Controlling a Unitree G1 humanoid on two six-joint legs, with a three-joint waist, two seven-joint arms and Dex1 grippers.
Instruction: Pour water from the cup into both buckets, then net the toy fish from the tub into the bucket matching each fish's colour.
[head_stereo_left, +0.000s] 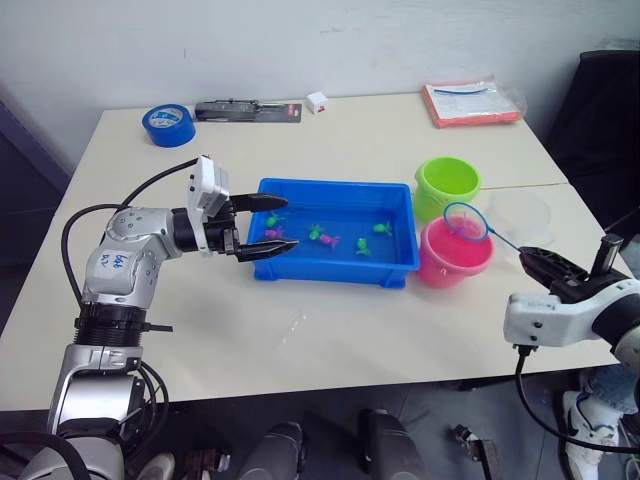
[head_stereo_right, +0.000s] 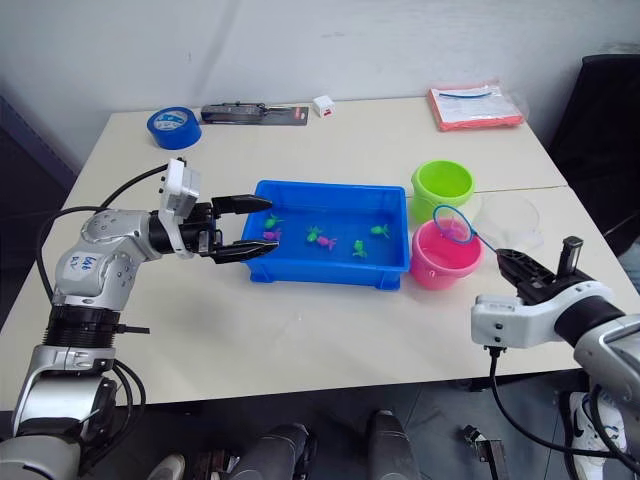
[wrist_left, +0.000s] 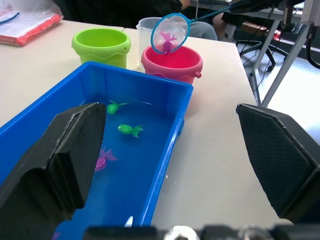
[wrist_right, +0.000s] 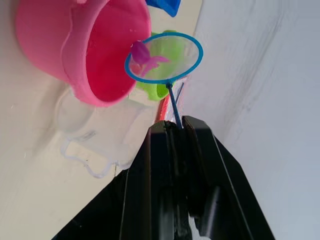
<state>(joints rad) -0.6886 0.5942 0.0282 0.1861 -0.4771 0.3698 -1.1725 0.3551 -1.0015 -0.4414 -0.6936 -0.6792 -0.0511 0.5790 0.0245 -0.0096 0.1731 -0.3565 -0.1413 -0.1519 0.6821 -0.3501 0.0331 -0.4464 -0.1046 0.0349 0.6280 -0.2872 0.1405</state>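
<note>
The net (wrist_right: 164, 57), clamped by its handle in the right gripper (wrist_right: 175, 131), holds a pink fish (wrist_left: 166, 41) above the pink bucket (head_stereo_left: 455, 255). The step is delivery; the next move calls for tipping the hoop. The left gripper (head_stereo_left: 268, 227) hangs wide open and empty at the tub (head_stereo_left: 398, 272).

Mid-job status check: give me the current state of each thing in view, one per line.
net: held over the pink bucket, a pink fish in its mesh
pink bucket: upright
green bucket: upright
cup: upright beside the buckets
tub: holds water, green and pink fish
left tool: open, at the tub's end
right tool: shut on the net's handle
</note>
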